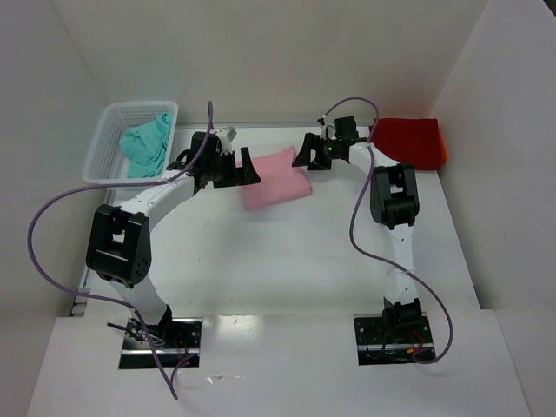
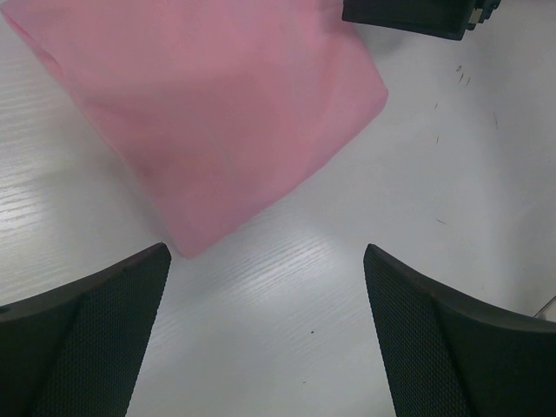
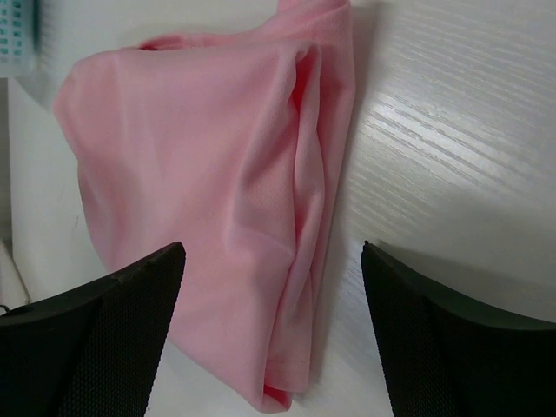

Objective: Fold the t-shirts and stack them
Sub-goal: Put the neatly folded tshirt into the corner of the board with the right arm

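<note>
A folded light pink t-shirt (image 1: 274, 178) lies on the white table near the back middle. My left gripper (image 1: 248, 167) hangs open at its left end; in the left wrist view the fingers (image 2: 87, 339) stand over bare table, just short of the pink corner (image 2: 217, 113). My right gripper (image 1: 306, 155) is open at the shirt's right end. Its fingers (image 3: 104, 330) straddle the shirt's layered folded edge (image 3: 313, 217) without touching it. A folded red t-shirt (image 1: 410, 141) lies at the back right. A teal t-shirt (image 1: 146, 143) sits crumpled in the basket.
The white mesh basket (image 1: 100, 148) stands at the back left against the wall. White walls close in the table at the back and on both sides. Purple cables loop off both arms. Part of the right gripper (image 2: 417, 16) shows at the top of the left wrist view.
</note>
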Controlling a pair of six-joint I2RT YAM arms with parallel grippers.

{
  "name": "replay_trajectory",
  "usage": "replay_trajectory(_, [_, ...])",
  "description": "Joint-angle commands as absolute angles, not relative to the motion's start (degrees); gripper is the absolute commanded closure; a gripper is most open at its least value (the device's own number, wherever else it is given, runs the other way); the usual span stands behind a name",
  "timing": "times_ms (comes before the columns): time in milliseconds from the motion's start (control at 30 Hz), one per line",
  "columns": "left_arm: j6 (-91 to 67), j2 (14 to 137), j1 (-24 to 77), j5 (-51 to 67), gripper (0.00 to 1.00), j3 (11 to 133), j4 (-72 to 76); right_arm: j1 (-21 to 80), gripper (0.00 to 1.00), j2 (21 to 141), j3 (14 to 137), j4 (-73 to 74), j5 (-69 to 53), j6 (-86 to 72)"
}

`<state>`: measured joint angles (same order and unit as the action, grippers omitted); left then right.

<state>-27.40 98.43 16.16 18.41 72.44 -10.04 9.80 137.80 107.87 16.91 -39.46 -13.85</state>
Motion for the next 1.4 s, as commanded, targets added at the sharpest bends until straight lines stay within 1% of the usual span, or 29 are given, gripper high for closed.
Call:
replay_trajectory(0, [-27.9,98.5,15.9,19.9,0.00,74.6,-9.3,9.6,0.13,140.4,110.2,19.1,-42.2,-13.4])
replay_trajectory(233, [-27.9,98.5,15.9,19.9,0.00,74.1,-9.3,9.6,0.13,141.5,110.2,20.2,-42.2,-13.4])
replay_trajectory(567, [-27.9,96.9,15.9,19.9,0.00,72.2,-9.3,12.5,0.13,142.0,107.6,21.4,-42.3,-12.9])
replay_trajectory(700, [-27.3,96.9,15.9,19.9,0.00,72.2,-9.3,13.1,0.14,142.0,107.6,21.4,-41.8,-12.9])
replay_trajectory(800, [-26.7,96.9,15.9,19.9,0.00,72.2,-9.3,13.6,0.18,143.1,107.6,21.4,-41.7,-12.9])
replay_trajectory(867, [-26.7,96.9,15.9,19.9,0.00,72.2,-9.3,13.6,0.24,143.1,108.2,22.1,-41.7,-12.9])
replay_trajectory(933, [-26.1,96.9,15.9,19.9,0.00,72.2,-9.3,13.6,0.31,143.7,108.2,22.1,-41.2,-12.9])
replay_trajectory(967, [-26.1,96.9,15.9,19.9,0.00,72.2,-9.3,13.6,0.38,143.7,108.2,22.1,-41.2,-13.5])
replay_trajectory(1033, [-25.5,96.3,15.9,19.9,0.00,72.2,-9.8,13.6,0.46,144.2,108.7,22.1,-40.7,-13.5])
replay_trajectory(1067, [-25.5,96.3,15.9,19.9,0.00,72.2,-9.8,13.6,0.56,144.2,108.7,22.1,-40.7,-13.5])
replay_trajectory(1167, [-25.0,95.8,15.9,19.9,0.00,72.9,-10.4,13.6,0.76,145.5,110.3,23.4,-39.4,-13.5])
replay_trajectory(1200, [-25.0,95.8,15.9,19.9,0.00,72.9,-10.4,13.6,0.88,145.5,110.3,23.4,-39.4,-13.5])
replay_trajectory(1233, [-25.0,95.0,15.9,19.9,0.00,72.9,-10.4,13.6,0.94,145.5,110.9,24.1,-39.4,-13.5])
replay_trajectory(1267, [-25.0,94.3,15.9,20.4,0.00,73.4,-10.9,13.6,0.99,145.5,111.5,24.1,-37.7,-13.5])
replay_trajectory(1367, [-25.0,92.6,15.9,20.9,0.00,74.1,-10.9,13.6,1.00,144.9,112.9,25.7,-35.4,-13.5])
